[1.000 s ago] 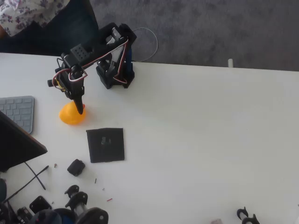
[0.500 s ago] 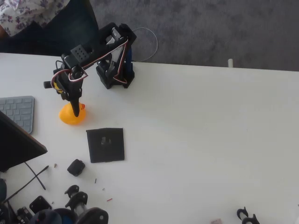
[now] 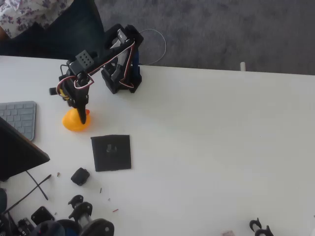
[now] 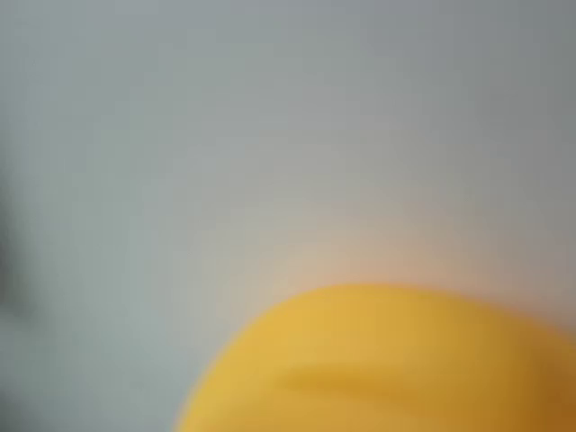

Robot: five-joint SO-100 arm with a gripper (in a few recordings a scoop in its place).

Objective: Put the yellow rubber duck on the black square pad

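Basically gripper sits right over the duck, tips pointing down onto its top; can't tell how wide it's open or if it grips. Duck on surface, pad near, at duck's 4 o'clock in overhead view.

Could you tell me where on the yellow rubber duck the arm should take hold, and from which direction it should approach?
Probably the rounded body of the yellow rubber duck, from straight above. In the overhead view it sits on the white table, up and left of the black square pad, with bare table around it, so fingers could straddle its width. The end effector is already over it; whether it is closed cannot be told.
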